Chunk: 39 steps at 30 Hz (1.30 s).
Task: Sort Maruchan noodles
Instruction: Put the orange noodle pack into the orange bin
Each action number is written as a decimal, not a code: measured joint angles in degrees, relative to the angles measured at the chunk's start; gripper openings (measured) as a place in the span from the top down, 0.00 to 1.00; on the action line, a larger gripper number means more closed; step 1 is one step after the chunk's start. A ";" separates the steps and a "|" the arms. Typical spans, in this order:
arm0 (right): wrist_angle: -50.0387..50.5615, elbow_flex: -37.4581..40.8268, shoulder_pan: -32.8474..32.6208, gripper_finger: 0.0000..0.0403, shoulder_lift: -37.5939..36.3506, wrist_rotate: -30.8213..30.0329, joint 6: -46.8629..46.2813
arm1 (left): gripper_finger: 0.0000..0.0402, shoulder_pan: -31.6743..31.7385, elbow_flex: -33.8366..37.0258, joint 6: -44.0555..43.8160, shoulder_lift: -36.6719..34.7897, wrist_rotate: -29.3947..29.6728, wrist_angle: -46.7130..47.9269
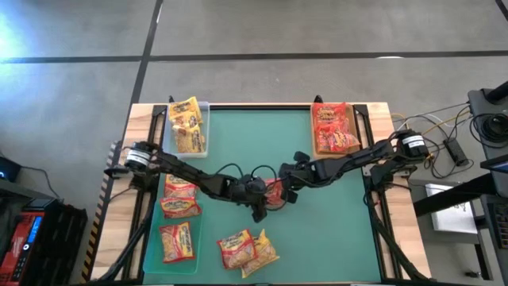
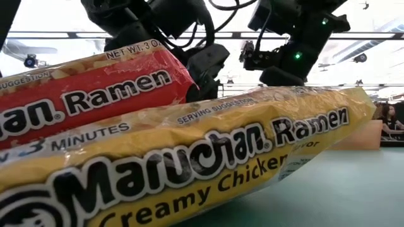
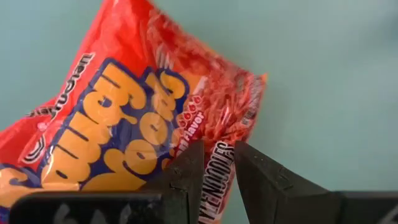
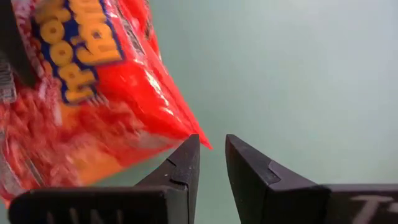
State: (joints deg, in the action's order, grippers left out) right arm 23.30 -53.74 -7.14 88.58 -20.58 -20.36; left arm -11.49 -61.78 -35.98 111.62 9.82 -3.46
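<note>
- A green mat point(image 1: 317, 230) covers a wooden table standing on a grey tiled floor; cables and equipment sit off the table's right side.
- Both dark arms meet at mid-table over one red-orange crinkly plastic ramen packet point(image 1: 274, 191), which is held up off the mat between the two grippers.
- The left gripper point(image 1: 260, 208) is at the packet's near-left corner. In its wrist view the fingers point(image 3: 186, 171) are pinched on the packet's sealed edge, with a thin strip of plastic between them.
- The right gripper point(image 1: 287, 193) is at the packet's right side. Its fingers point(image 4: 183, 168) stand a narrow gap apart with the packet's corner point(image 4: 193, 134) just above the tips; whether they have any plastic is not clear.
- The packet point(image 3: 143, 118) runs forward and away from the left fingers, and only its corner reaches the right ones, so the left arm looks to have the surer purchase.
- A clear tray point(image 1: 205, 127) at the far left holds yellow packets point(image 1: 186, 123).
- A tan tray point(image 1: 313, 119) at the far right holds red packets point(image 1: 333, 127); I judge this to be the held packet's likely destination, which would favour the right arm.
- A green tray point(image 1: 155, 246) at the near left holds red-orange-and-yellow packets point(image 1: 178, 222).
- Two loose packets lie near the front edge: a red one point(image 1: 236, 248) partly on a yellow one point(image 1: 263, 250); the low view shows them close up, the yellow reading Creamy Chicken.
</note>
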 joint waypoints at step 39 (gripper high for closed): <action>-7.78 5.46 14.14 0.50 -11.17 23.44 -4.69 | 0.81 -0.89 0.20 14.35 2.09 -3.60 5.96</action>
State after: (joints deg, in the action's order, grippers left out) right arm 15.52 -48.28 7.01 77.41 2.87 -25.04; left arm -12.37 -61.58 -21.63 113.71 6.21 2.49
